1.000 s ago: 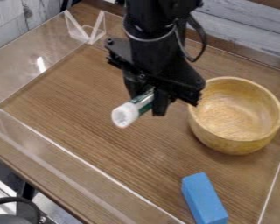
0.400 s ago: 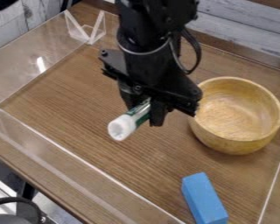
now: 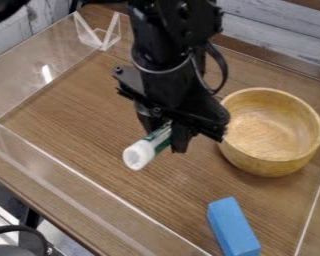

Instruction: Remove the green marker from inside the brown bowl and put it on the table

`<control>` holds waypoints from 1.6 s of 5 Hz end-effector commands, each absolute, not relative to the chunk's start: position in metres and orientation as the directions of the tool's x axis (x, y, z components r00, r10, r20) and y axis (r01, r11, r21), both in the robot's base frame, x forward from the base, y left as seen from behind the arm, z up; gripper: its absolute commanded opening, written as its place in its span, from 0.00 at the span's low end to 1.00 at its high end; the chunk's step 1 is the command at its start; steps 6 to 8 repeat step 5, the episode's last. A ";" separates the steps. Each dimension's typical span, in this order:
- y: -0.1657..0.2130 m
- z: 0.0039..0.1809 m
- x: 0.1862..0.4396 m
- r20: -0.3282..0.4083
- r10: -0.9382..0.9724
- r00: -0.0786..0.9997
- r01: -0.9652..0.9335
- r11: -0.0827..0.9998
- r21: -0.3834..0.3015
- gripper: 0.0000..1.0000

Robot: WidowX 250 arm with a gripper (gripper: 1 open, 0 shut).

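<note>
- My pincer, mid-frame, is clenched on the green marker, white cap angled lower left above the bench.
- The brown bowl sits right of it.
- A blue block lies lower right.

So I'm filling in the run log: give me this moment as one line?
gripper: shut on green white-capped marker | marker: above table, left of bowl | round light-brown wooden bowl: empty | placement: not yet done

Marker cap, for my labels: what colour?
White, on the green marker; camera view.
</note>
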State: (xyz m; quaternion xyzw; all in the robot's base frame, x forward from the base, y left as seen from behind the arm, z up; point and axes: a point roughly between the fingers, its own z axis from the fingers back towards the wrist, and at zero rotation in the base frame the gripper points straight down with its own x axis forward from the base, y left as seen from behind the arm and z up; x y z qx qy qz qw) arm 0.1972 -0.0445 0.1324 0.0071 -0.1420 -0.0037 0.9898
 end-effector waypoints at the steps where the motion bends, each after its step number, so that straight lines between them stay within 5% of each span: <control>1: -0.042 0.138 0.200 0.312 -0.004 0.950 0.004 1.000 -0.001 0.00; 8: -0.038 0.132 0.204 0.317 -0.001 0.948 0.008 1.000 -0.023 0.00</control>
